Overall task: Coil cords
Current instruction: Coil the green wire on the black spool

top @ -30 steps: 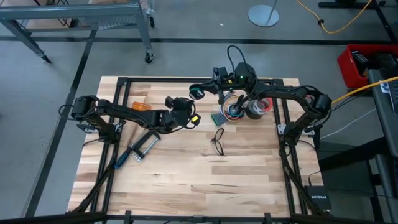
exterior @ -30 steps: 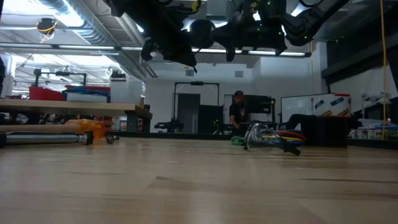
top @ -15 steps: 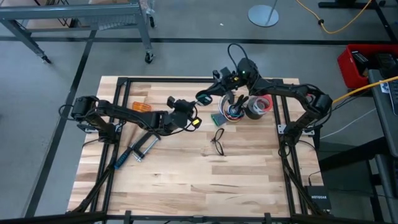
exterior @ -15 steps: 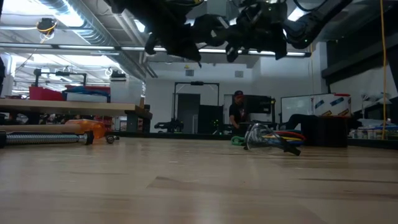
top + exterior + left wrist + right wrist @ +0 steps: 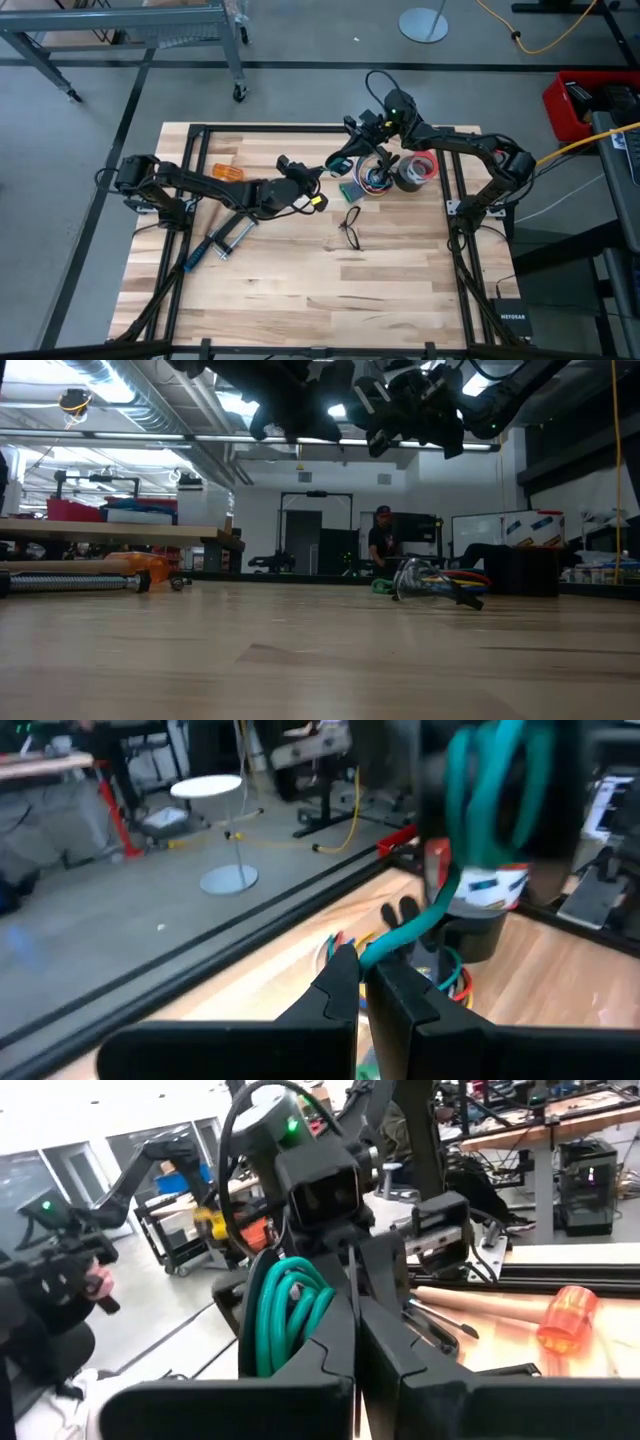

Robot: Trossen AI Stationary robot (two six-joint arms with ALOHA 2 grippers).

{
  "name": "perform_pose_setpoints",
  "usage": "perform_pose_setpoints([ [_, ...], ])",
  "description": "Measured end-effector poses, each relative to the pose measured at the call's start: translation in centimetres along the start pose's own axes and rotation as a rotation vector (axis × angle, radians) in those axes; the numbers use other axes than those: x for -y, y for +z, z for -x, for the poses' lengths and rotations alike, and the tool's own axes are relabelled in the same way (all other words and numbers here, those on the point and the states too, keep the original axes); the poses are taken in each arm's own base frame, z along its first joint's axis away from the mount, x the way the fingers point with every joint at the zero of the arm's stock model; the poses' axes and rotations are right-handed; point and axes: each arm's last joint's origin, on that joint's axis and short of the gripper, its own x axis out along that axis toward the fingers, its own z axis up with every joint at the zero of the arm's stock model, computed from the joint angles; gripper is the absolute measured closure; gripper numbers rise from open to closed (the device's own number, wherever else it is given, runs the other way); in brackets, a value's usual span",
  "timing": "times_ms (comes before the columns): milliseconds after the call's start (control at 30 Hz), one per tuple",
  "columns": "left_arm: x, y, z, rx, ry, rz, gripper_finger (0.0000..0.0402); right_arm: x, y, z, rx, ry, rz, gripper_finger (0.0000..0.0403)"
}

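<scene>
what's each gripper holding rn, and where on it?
Left gripper pinches the teal cord on its straight run below the coil. Right gripper appears shut on the coil's loops.

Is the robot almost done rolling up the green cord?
Partly. Several loops of the teal cord already hang wound at the right gripper. In hand: the left gripper pinches a straight stretch leading to them. Left: winding that stretch and setting the coil down.

Only "NETGEAR" can be read, on the small black box (image 5: 511,319) beside the table.
</scene>
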Motion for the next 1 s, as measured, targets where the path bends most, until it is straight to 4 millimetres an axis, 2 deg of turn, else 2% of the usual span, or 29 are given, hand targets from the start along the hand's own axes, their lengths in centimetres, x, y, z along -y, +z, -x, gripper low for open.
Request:
perform_pose_setpoints([
  [567,0.61,0.57,0.29,0.038,-0.098,0.009,0.0401,0.11,-0.5,0.2,-0.02,0.007,0.015,0.04],
  [1000,0.64,0.55,0.3,0.035,-0.107,0.002,0.0397,0.18,-0.57,0.18,-0.019,-0.008,0.017,0.04],
])
